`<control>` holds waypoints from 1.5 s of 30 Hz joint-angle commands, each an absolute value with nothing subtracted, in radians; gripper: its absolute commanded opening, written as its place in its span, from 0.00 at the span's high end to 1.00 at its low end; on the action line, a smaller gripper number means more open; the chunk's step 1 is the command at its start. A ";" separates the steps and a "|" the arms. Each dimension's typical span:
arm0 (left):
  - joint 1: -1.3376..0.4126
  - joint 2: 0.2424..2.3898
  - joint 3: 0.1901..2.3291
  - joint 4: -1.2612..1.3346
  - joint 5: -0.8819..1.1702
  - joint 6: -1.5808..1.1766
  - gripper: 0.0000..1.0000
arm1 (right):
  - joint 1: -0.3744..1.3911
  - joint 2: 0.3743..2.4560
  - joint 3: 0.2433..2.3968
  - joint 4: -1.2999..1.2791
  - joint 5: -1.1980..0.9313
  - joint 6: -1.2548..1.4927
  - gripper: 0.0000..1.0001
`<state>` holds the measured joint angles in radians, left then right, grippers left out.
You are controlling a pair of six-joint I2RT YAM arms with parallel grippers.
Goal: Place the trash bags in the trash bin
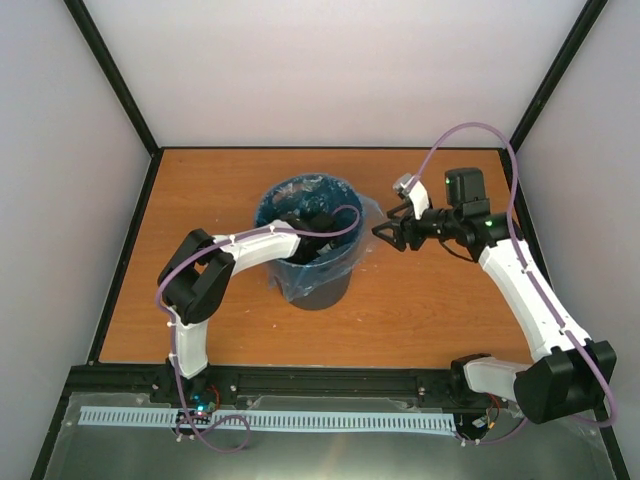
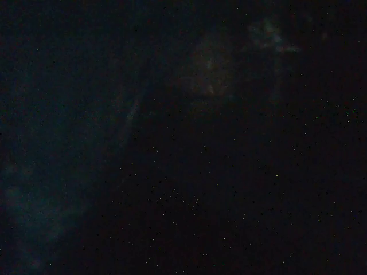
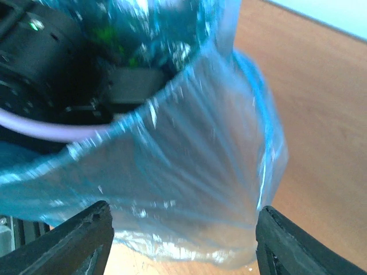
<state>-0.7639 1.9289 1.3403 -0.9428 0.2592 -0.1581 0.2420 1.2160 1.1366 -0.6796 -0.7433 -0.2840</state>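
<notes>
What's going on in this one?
The light-blue trash bag is already lining the dark grey bin, with its edge draped over the rim. The left arm reaches down inside the bin. The right pincer hovers open beside the bin's right side, facing the bag's loose overhang without gripping it.

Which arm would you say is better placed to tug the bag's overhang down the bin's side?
Right. The right tool, open, faces the bag draped outside the bin; the left arm reaches down inside it.
</notes>
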 commanded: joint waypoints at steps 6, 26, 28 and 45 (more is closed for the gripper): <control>-0.779 1.841 1.409 -0.974 0.271 -0.169 0.98 | 0.244 1.237 1.355 -0.731 -0.795 -0.199 0.29; -0.780 1.818 1.505 -1.030 0.268 -0.202 0.84 | 0.323 1.326 1.341 -0.762 -0.723 -0.233 0.32; -0.779 1.848 1.537 -1.050 0.262 -0.201 0.81 | 0.326 1.323 1.332 -0.765 -0.738 -0.241 0.32; -0.781 1.773 1.697 -1.179 0.250 -0.244 0.65 | 0.339 1.299 1.319 -0.758 -0.704 -0.258 0.31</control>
<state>-0.7700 1.8732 1.6573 -1.1301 0.2497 -0.2127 0.3344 1.3186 1.3243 -0.7467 -0.7345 -0.2413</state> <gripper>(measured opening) 0.357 0.686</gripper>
